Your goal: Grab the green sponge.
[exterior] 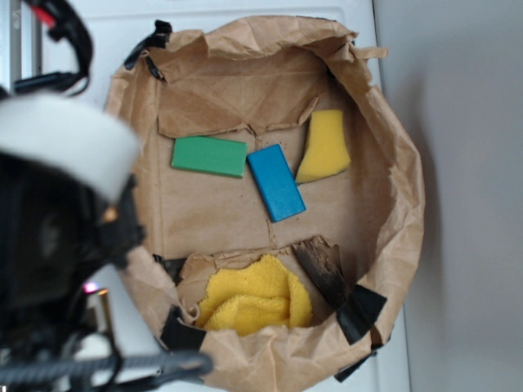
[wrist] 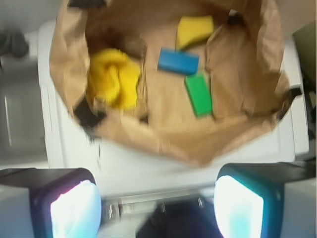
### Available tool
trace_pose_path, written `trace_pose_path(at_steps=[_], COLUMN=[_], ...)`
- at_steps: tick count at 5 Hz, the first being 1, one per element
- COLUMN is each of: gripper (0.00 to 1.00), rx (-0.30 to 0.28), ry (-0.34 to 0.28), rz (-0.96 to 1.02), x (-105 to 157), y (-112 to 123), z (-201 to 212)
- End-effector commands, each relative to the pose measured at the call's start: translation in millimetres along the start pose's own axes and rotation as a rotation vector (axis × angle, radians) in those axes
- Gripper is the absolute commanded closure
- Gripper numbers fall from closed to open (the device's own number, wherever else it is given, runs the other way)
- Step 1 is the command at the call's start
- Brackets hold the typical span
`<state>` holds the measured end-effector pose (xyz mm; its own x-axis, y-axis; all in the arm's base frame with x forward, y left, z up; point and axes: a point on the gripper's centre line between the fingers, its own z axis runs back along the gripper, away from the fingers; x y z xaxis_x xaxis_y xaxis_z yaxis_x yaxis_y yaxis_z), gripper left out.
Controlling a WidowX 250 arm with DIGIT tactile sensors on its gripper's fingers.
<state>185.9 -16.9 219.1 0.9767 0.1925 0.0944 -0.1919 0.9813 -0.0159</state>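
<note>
the green sponge [exterior: 209, 156] lies flat on the floor of a brown paper bag [exterior: 384, 155] that has been torn open and spread into a shallow bowl, its corners pinned with strips of black tape [exterior: 359, 310], most likely so the walls stay down and the floor stays reachable from above. in the exterior view the sponge sits toward the far left of that floor, its right end touching or all but touching the blue block [exterior: 276, 182], which lies at an angle beside it. a yellow sponge [exterior: 324, 146] leans partly against the right wall of the bag, just right of the blue block. a crumpled yellow cloth [exterior: 255, 299] is bunched at the near side, well apart from the sponge.

the gripper [wrist: 157, 203] hangs outside the bag, above the white surface [wrist: 148, 161] on its left side in the exterior view; in the wrist view its 2 fingers [wrist: 75, 208] stand wide apart with nothing between them, and the green sponge [wrist: 198, 94] lies ahead and to the right of the gap.

the reach looks not yet begun. the close neighbour is the risk: a finger coming down at the sponge's right end could catch the blue block, so closing across the narrow width nearer its free left end seems safer.
</note>
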Motion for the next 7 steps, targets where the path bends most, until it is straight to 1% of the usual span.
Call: trace_pose_path(at_steps=[1,2,3,4,6,7], gripper=[0.0,0.0,0.0,0.0,0.0,0.0], rx=[-0.01,-0.01,-0.033,-0.045,-0.007,0.069], ry=[-0.046,-0.046,-0.054,-0.104,-0.151,-0.123], rz=[0.013,0.013,0.069,0.113,0.2,0.269], x=[7,7,38,64,107,128], y=[3,3,4,8,18,34], z=[12,12,-19,-46,-99,-131])
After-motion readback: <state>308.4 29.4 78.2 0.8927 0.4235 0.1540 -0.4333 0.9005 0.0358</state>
